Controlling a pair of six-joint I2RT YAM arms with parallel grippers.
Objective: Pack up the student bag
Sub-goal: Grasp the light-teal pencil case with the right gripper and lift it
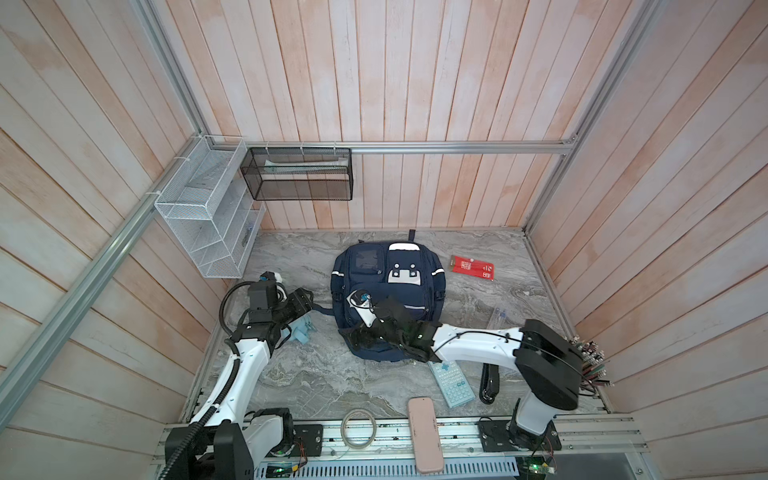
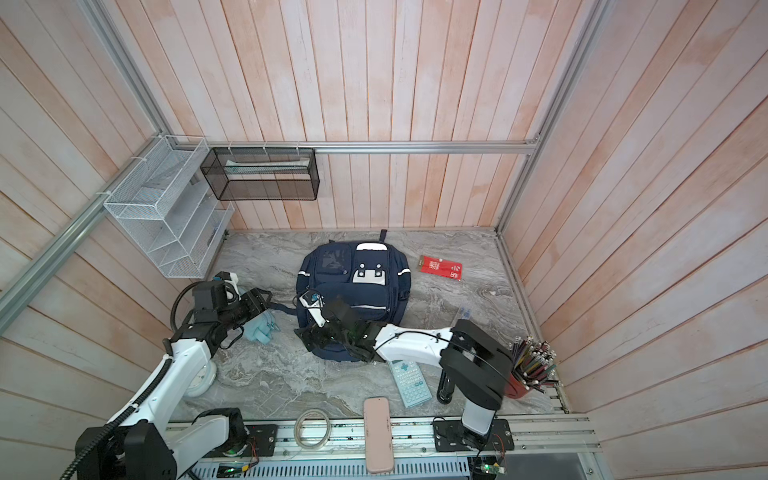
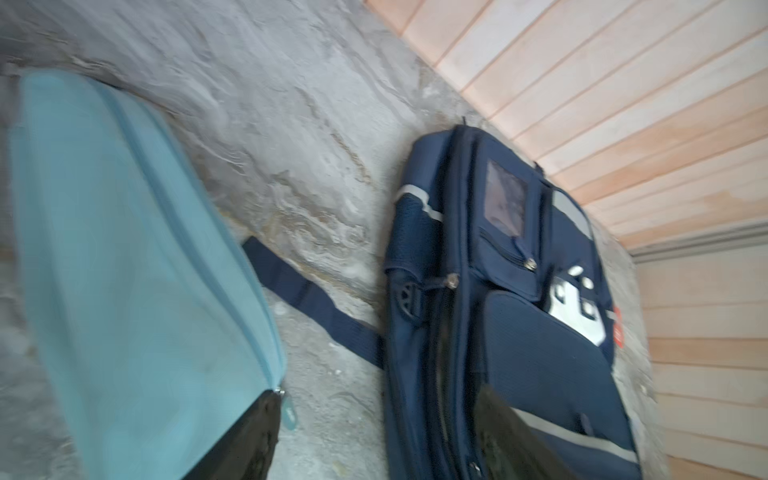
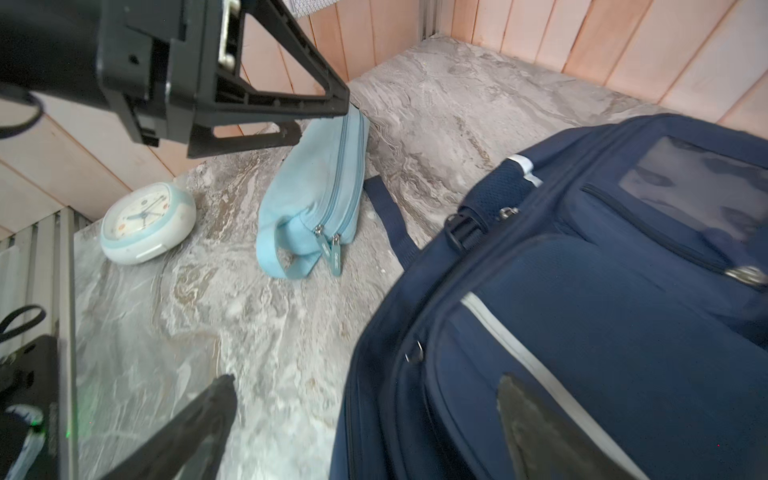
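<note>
Here the student bag (image 1: 409, 293) lay flat in the middle of the surface (image 1: 316, 374). The right tool (image 4: 365, 380) stood wide open over its edge, holding nothing. The left tool (image 4: 322, 118), jaws parted and empty, was at the light-blue pouch (image 4: 307, 187).

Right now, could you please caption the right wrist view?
Light-blue pouch and clock on marble table beside navy student bag.

Grey marble tabletop (image 1: 316, 374): navy student bag (image 1: 399, 266) flat mid-back, light-blue pouch (image 1: 302, 332) beside it, white clock (image 2: 201, 380) left, red packet (image 1: 473, 267) back right, teal calculator (image 1: 453, 384) front, pencil cup (image 2: 519, 384) front right.
</note>
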